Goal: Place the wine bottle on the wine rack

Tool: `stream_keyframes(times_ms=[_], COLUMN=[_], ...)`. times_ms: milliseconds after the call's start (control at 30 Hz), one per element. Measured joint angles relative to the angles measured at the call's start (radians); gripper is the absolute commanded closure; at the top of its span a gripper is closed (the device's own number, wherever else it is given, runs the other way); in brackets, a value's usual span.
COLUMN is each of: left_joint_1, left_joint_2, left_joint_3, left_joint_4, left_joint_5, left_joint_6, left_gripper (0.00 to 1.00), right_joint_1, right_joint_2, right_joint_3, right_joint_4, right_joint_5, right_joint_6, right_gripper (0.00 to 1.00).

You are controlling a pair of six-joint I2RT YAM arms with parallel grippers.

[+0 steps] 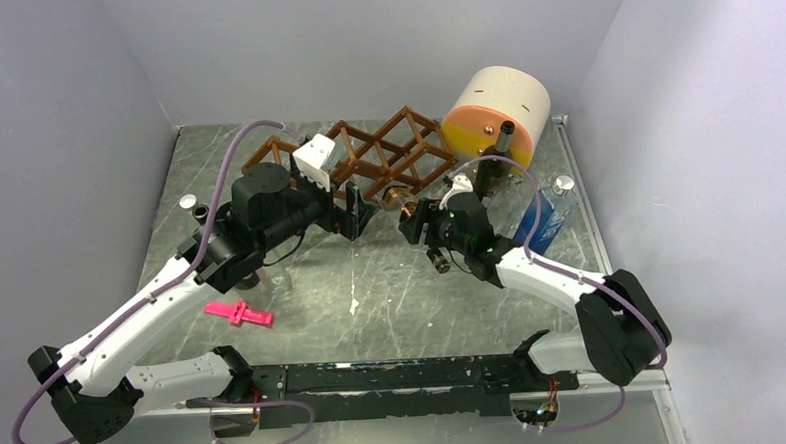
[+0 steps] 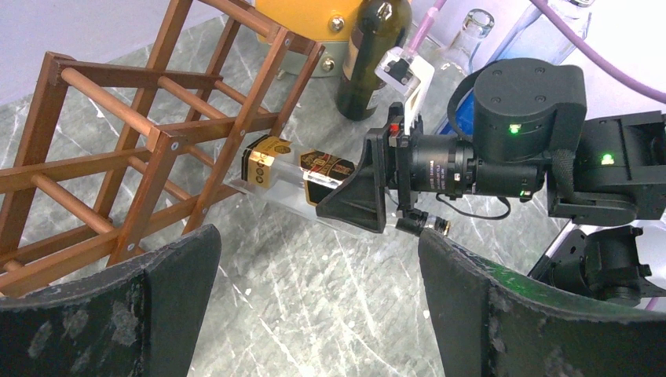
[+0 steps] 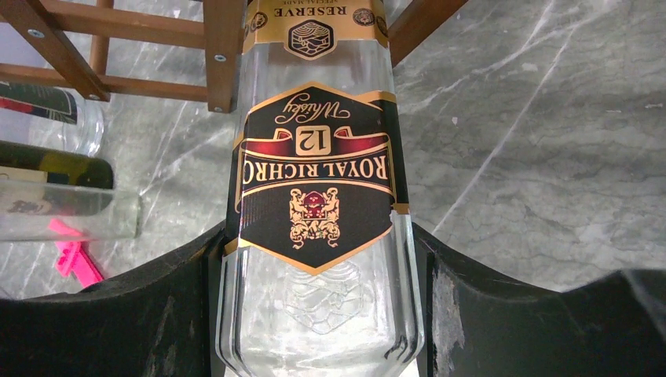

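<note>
Right gripper [image 3: 318, 263]: clamped on the body of the whisky bottle [image 3: 314, 196], one finger on each side.
Whisky bottle: clear glass with a black-and-gold label, held lying down, base toward the wine rack [image 1: 366, 158], capped neck pointing away from it.
Wine rack: far middle of the table, left of the cream-and-orange cylinder [image 1: 494, 112].
Left gripper [image 2: 318, 275]: jaws wide apart, holding nothing, just near of the rack.
Pink clip [image 1: 239, 313]: near left.

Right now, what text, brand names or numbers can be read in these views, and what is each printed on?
"ROYAL RICHR…", cut off at the edge: main label of the clear bottle.
"12": same label.
"Whisky": same label.
"RESERVE": its lower label; smaller print there reads "SPECIAL MADE".
White lettering on the blue bottle: too blurred to read.
</note>
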Motion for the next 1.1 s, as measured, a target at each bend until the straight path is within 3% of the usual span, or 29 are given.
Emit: stream_keyframes(times_ms=[567, 1100], left_joint_1=[0.000, 0.000], left_joint_2=[0.017, 0.017], left_joint_3=[0.019, 0.061], left_joint_4=[-0.036, -0.079], left_joint_5=[0.000, -0.001], left_joint_6=[-0.004, -0.054], left_gripper=[0.00, 0.00], right_joint_1=[0.011, 0.019], right_joint_2=[0.221, 0.379], right_joint_3=[-0.043, 0.003], right_joint_4=[0.389, 0.570], right_joint_5=[0.032, 0.067], right_joint_6=[0.124, 0.153], right_gripper=[1.00, 1.00])
